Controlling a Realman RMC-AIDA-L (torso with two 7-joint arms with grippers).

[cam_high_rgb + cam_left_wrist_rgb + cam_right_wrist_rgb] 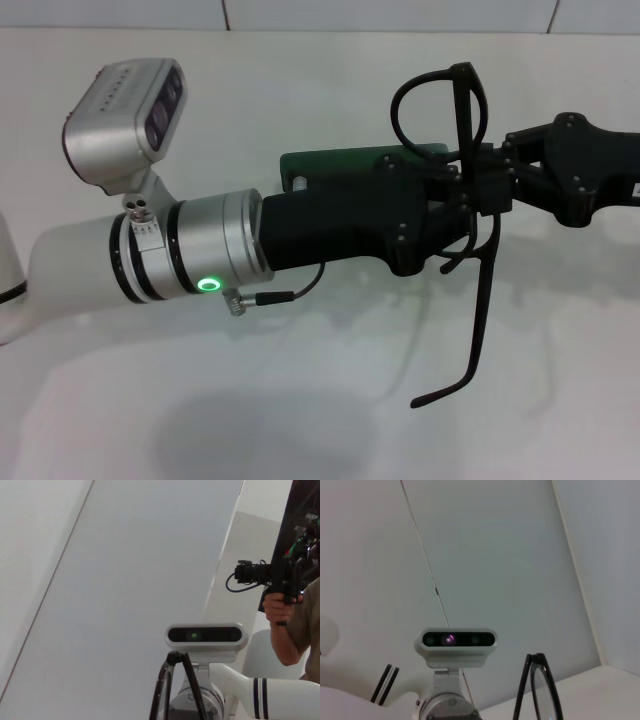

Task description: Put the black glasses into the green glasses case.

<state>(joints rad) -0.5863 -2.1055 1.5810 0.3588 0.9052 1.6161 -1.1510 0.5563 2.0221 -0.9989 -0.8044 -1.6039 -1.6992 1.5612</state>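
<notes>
The glasses are held aloft between both grippers, high above the case. Which fingers are clamped cannot be told. Lowering into the case is called for next.

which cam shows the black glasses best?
Head view: the black glasses show front and temple arms, held between both grippers. Left wrist view catches only a piece of frame; right wrist view only one rim.

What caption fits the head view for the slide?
Both hands meet above the white table: left hand and right hand at the black glasses, green glasses case partly hidden behind.
</notes>
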